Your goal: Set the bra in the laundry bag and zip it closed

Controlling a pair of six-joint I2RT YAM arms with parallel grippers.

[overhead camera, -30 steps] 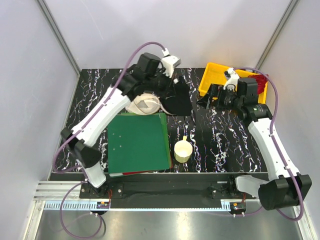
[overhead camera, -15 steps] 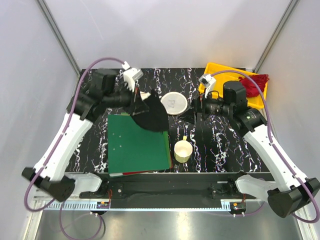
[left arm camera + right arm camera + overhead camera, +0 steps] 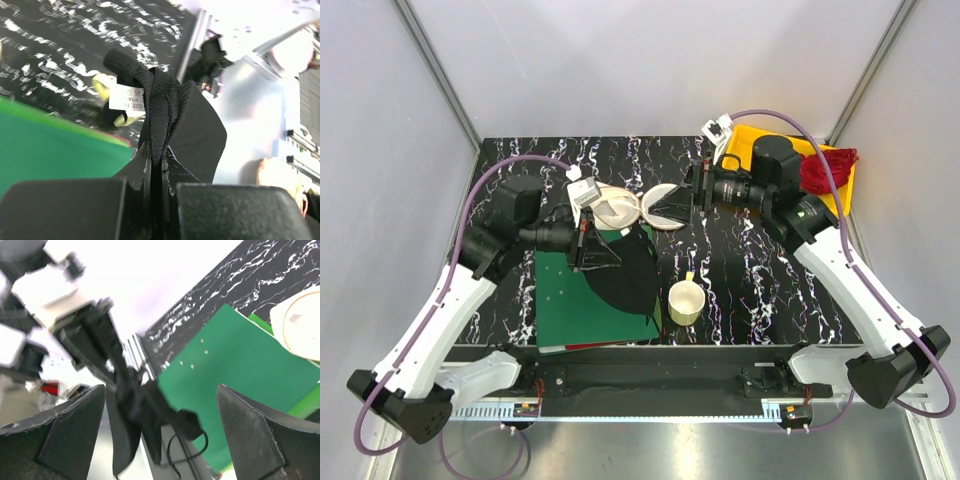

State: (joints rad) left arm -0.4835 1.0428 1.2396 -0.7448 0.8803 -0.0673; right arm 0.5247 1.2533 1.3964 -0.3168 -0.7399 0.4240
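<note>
Over the black marbled table (image 3: 760,285), the left gripper (image 3: 584,244) is clamping the bra (image 3: 625,278) aloft while the right gripper (image 3: 692,196), fingers spread wide, is hovering by the laundry bag (image 3: 662,213), probably to take the bra from the left one.

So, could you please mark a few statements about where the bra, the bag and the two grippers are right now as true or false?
1. The left gripper is shut on the bra. True.
2. The bra is already inside the laundry bag. False: it hangs from the left gripper over the green folder.
3. The right gripper is open, with nothing between its fingers. True.
4. The cream cup sits in the yellow tray. False: it stands on the table, beside the folder's right edge.
5. The right gripper holds the red garment. False: the garment lies at the tray's far right end.
</note>
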